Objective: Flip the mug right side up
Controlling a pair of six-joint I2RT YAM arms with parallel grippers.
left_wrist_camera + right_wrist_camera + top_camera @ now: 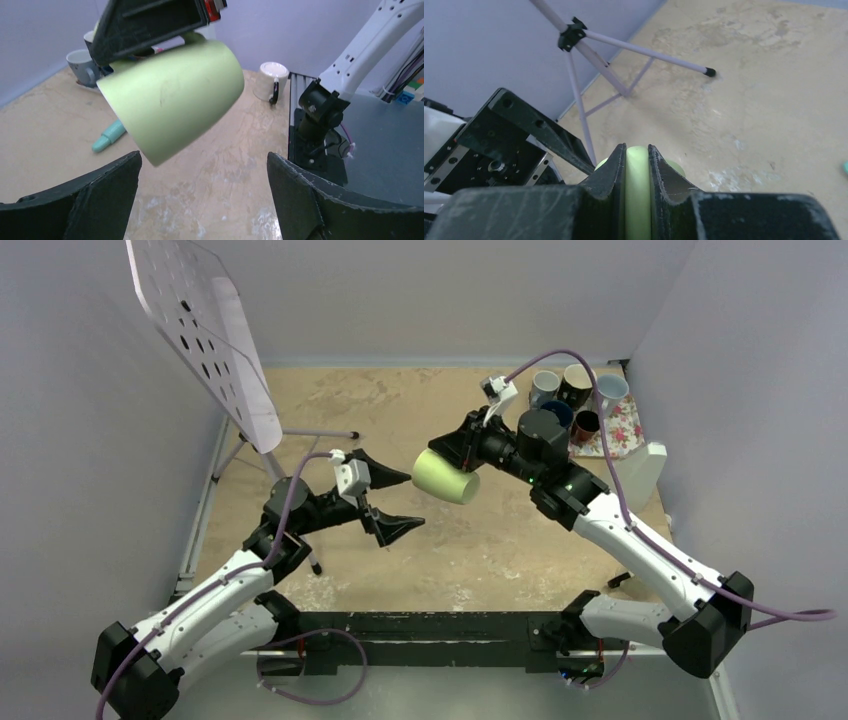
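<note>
A pale green mug [446,476] hangs in the air above the table's middle, lying on its side with its closed base away from the left arm. My right gripper [462,448] is shut on the mug's handle [638,190], which shows between its two fingers. In the left wrist view the mug [175,97] fills the upper middle, held from above by the right gripper. My left gripper [395,502] is open and empty, just left of the mug and a little below it, its fingers [75,200] spread wide apart.
Several mugs [570,390] stand on a floral mat [622,430] at the back right. A perforated board on a tripod [205,330] stands at the back left, its legs [634,47] on the table. A teal object [107,136] and a white mug [272,80] lie beyond.
</note>
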